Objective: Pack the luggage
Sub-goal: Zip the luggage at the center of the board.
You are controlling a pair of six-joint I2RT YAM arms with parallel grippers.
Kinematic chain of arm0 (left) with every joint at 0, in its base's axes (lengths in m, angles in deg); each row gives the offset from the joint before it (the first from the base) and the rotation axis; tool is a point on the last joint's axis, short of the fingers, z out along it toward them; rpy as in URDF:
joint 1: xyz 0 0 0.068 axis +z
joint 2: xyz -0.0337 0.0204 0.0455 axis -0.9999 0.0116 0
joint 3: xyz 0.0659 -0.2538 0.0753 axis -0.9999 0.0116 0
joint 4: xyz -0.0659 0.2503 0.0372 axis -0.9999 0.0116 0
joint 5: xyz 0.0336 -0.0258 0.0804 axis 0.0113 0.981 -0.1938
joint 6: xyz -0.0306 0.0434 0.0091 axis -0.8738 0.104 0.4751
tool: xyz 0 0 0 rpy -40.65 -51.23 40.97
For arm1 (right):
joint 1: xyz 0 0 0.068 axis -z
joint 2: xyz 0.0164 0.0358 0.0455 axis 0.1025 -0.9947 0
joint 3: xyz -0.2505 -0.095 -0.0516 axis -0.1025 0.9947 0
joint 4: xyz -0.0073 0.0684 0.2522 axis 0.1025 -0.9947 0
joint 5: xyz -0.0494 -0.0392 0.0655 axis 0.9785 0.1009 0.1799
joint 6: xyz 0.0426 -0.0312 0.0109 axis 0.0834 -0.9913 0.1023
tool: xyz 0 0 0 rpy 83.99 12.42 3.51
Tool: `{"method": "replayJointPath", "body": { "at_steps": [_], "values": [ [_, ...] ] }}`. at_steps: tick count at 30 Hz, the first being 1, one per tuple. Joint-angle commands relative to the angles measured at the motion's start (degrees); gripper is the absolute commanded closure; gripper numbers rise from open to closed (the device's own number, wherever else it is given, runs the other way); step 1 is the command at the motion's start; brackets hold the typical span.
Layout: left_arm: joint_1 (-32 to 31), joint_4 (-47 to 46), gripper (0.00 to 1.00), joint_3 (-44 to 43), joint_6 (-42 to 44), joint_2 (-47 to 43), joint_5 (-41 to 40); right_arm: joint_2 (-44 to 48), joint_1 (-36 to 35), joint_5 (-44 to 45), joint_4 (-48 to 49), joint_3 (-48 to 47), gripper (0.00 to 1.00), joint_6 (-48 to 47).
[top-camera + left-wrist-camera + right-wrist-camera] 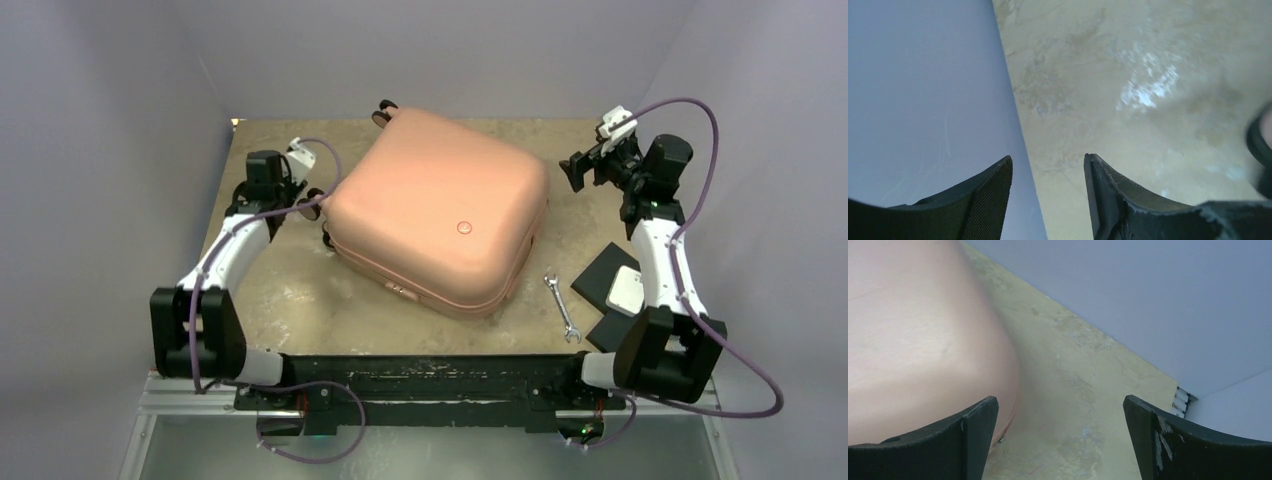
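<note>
The luggage [440, 205] is a large salmon-pink hard-shell suitcase lying shut in the middle of the table. Its dark wheels show at the far corner [385, 110] and along its left side. My left gripper [300, 203] hovers just off that left side; in the left wrist view it [1048, 160] is open over bare tabletop with nothing between the fingers, and a dark wheel [1260, 145] shows at the right edge. My right gripper [582, 165] is beyond the suitcase's right corner. In the right wrist view it [1060, 400] stands wide open and empty, with the pink shell [923, 340] at its left.
A metal wrench [562, 308] lies right of the suitcase near the front. Flat black pads [605, 268] and a white rectangular object [628, 290] lie under the right arm. Walls close in the table on the left [923, 100], back and right.
</note>
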Motion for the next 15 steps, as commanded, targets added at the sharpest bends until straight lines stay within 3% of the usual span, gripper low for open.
{"method": "replayJointPath", "body": {
  "at_steps": [1,5,11,15],
  "values": [
    [3.37,-7.6,0.46,-7.81,-7.01,7.35,3.17,-4.84,-0.18,12.24,12.19,-1.13,0.01,10.72],
    [5.2,-6.91,0.46,-9.68,-9.61,7.47,6.84,-13.26,-0.52,18.88,16.72,-3.77,0.01,13.79],
    [5.84,-2.71,0.43,-10.32,-11.6,2.7,8.17,-23.45,-6.54,22.95,13.35,-8.61,0.01,6.92],
    [6.73,1.59,0.42,-8.68,-11.77,-3.82,11.77,-23.89,-9.23,18.31,11.71,-6.13,0.01,3.97]
  ]
}}
